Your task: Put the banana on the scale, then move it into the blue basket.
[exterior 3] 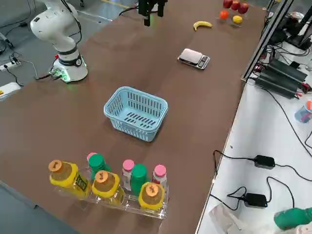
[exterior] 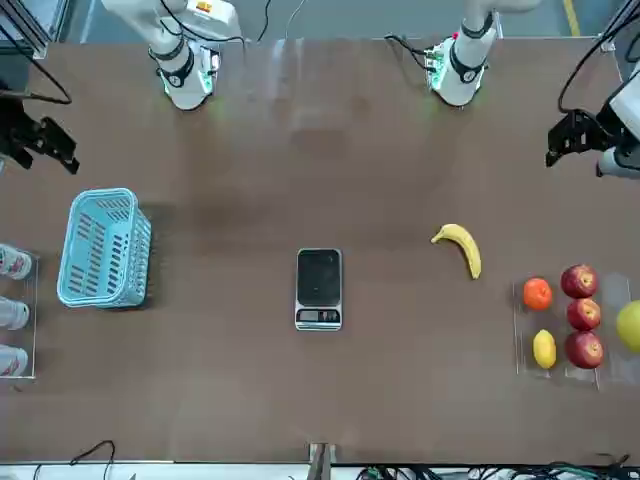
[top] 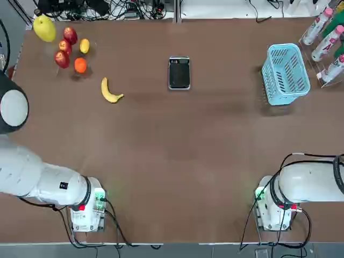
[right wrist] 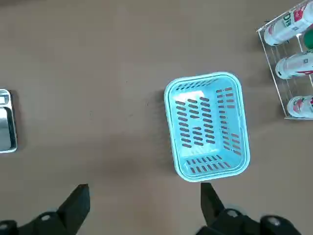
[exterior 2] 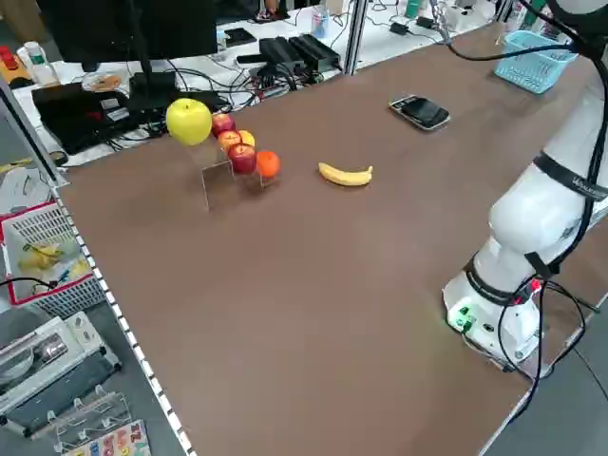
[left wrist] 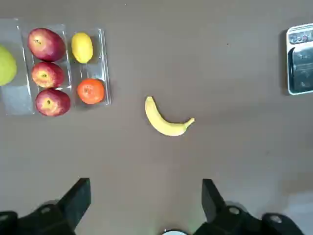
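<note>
Left gripper (left wrist: pixel 145 181): raised above the bench (top: pixel 156 161) on the left side; fingers apart with nothing between them.
Banana (top: pixel 109 93): lying on its side on the bench, left of the scale. Likely light, firm but easily bruised, skin a little slick; best taken across the thick middle of the curve with a gentle squeeze, not by the stem.
Scale (top: pixel 179 72): flat on the bench between banana and basket. Probably light enough to skid if pushed, so the banana wants lowering softly onto the dark plate; the curve could rock there.
Blue basket (top: pixel 287 73): upright at the right, probably light, with thin walls that may flex; it can stay put, and the banana can go in over the rim.
Right gripper (right wrist: pixel 145 185): raised above the bench on the right side, fingers apart and holding nothing.
Hidden, left: the banana's underside; the top view cuts off the left arm.
Hidden, middle: the scale is cropped in both wrist views, and any reading on it cannot be made out.
Hidden, right: the basket's underside.
</note>
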### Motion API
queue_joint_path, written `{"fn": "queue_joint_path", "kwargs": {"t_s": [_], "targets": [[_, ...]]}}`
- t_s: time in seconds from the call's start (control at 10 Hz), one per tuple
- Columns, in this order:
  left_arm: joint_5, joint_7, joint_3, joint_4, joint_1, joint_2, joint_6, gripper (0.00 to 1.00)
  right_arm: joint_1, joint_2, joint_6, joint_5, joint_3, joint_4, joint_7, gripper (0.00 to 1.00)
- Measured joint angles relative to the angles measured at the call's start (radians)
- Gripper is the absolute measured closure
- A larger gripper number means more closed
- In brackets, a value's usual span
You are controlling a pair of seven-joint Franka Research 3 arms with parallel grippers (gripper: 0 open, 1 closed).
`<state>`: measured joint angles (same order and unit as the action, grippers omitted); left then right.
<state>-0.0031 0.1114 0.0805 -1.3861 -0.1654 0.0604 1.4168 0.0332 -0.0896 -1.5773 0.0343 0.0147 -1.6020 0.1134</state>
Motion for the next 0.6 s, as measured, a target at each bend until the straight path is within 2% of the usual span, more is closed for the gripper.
{"fn": "queue_joint_path", "kwargs": {"t_s": [0.3, 0.6], "targets": [[0.0, -0.019, 0.001, -0.001, 0.002, 0.003, 0.0, 0.0, 0.0, 0.0, 0.001, 0.0, 0.0, 0.0, 0.0, 0.0], [0.0, -0.222, 0.001, -0.009, 0.004, 0.083, 0.006, 0.0, 0.0, 0.0, 0.001, 0.0, 0.0, 0.001, 0.0, 0.0]]}}
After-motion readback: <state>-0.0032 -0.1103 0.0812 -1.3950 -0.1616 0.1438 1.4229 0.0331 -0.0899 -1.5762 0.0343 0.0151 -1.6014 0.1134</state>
